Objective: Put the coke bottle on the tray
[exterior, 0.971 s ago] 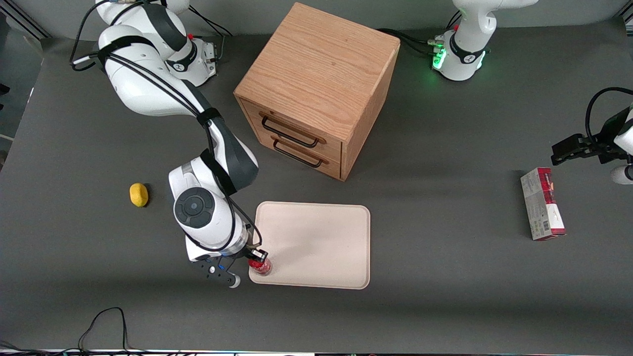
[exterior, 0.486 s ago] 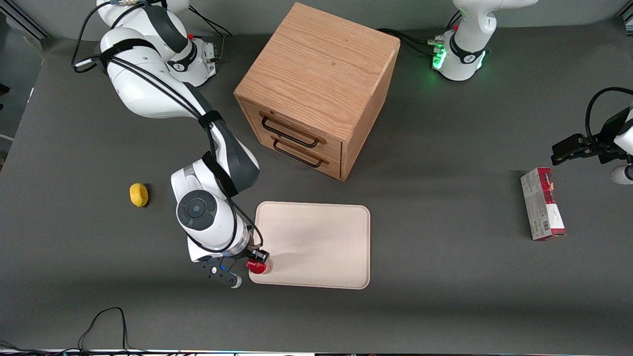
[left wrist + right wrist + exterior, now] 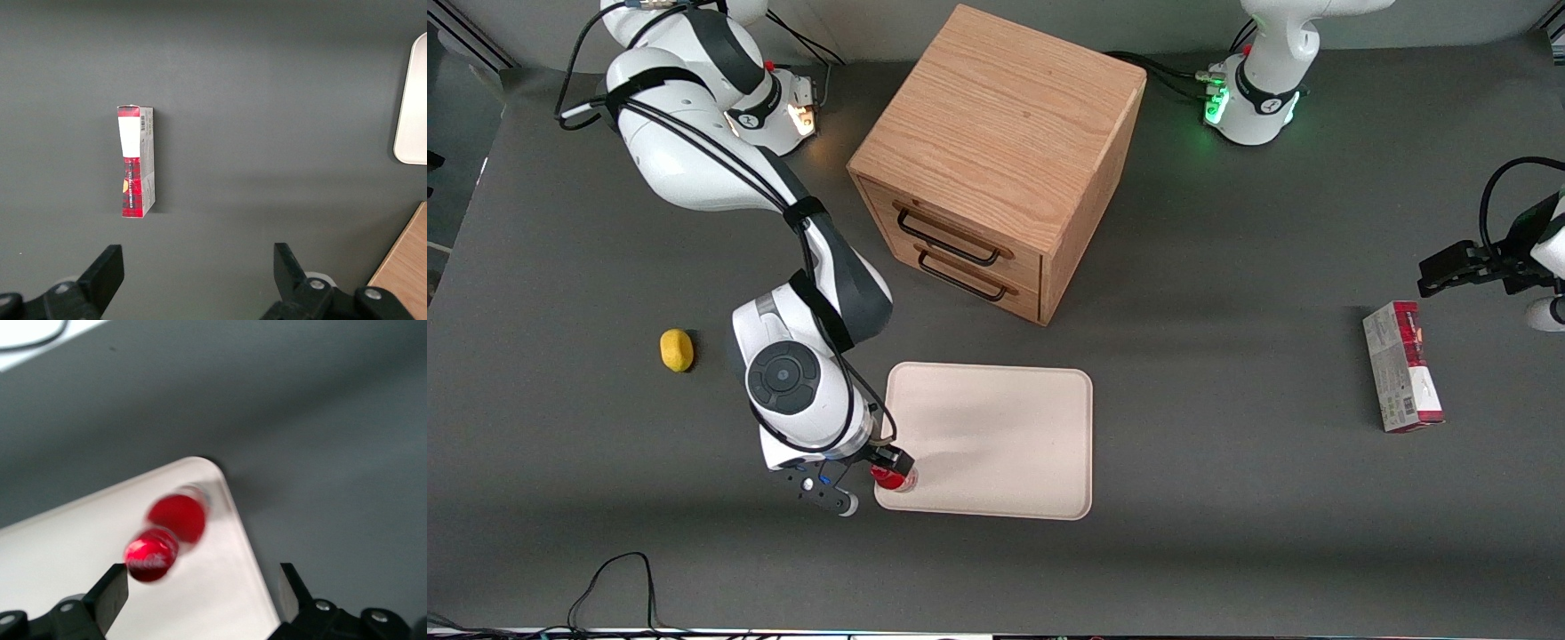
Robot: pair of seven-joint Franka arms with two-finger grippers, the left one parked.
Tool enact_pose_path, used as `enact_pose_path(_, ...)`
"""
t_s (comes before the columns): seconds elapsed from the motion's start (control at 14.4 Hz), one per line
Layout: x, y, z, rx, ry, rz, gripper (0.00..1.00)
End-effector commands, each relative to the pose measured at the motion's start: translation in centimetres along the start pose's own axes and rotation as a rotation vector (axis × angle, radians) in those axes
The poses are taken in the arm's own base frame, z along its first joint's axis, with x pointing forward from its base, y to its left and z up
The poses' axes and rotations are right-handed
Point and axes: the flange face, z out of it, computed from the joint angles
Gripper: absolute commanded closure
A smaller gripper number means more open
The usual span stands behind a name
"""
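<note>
A dark grey table is seen from above, with a wooden two-drawer cabinet (image 3: 996, 160) standing farther from the front camera than the cream tray (image 3: 1005, 444). The coke bottle (image 3: 894, 480) is shown upright on the tray, in the near corner toward the working arm's end, just inside the rim. In the right wrist view its red cap (image 3: 151, 554) is seen from above, free of the fingers. The gripper (image 3: 863, 484) is held just above the bottle, its jaws spread apart with nothing between them. The placing is judged done; only the arm's withdrawal is left. A yellow lump (image 3: 677, 349) and a red-and-grey carton (image 3: 1402, 366) lie well apart from the tray.
</note>
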Motion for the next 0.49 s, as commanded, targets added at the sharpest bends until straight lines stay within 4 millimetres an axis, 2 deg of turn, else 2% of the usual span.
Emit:
enact_pose_path(0.0,0.6,4.0,-6.2,-0.032,-0.078,-0.086,0.00)
enact_pose_path(0.14,0.9,8.4,-9.3,-0.022,-0.128,-0.159,0.00)
enact_pose_path(0.42,-0.8,18.4,-11.9,-0.022,-0.159,-0.329,0.00)
